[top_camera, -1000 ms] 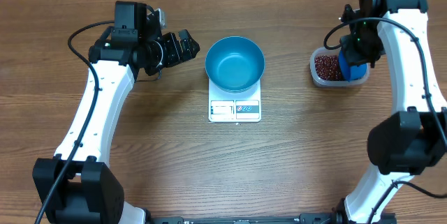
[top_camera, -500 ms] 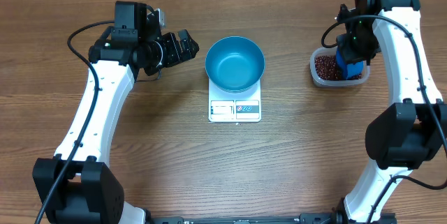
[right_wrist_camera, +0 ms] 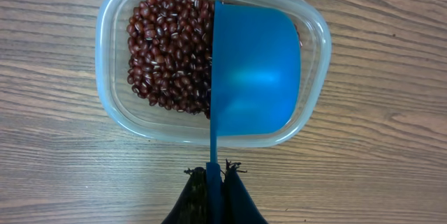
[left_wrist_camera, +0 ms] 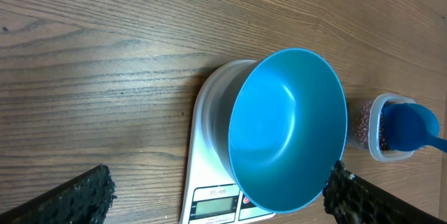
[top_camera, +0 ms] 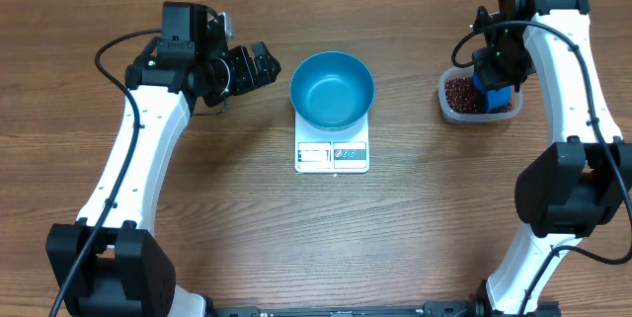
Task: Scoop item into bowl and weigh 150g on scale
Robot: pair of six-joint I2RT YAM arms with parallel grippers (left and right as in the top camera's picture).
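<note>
The blue bowl (top_camera: 332, 90) stands on the white scale (top_camera: 332, 156) at mid-table, and no beans show inside it. The item, red-brown beans (right_wrist_camera: 171, 49), fills the left part of a clear tub (right_wrist_camera: 112, 105) at the far right. My right gripper (right_wrist_camera: 215, 172) is shut on the handle of a small blue scoop (right_wrist_camera: 255, 74), which hangs tipped on its side over the tub's right half. My left gripper (top_camera: 259, 65) is open, just left of the bowl. In the left wrist view the bowl (left_wrist_camera: 290, 130) and scale (left_wrist_camera: 209, 147) lie ahead of its spread fingers (left_wrist_camera: 91, 190).
The clear tub (top_camera: 464, 96) sits about a hand's width right of the scale. Bare wooden tabletop (top_camera: 326, 238) runs in front of the scale. Both arm bases stand at the near edge, left and right.
The right arm has shifted the scoop slightly left over the tub. The left arm, bowl and scale have not moved.
</note>
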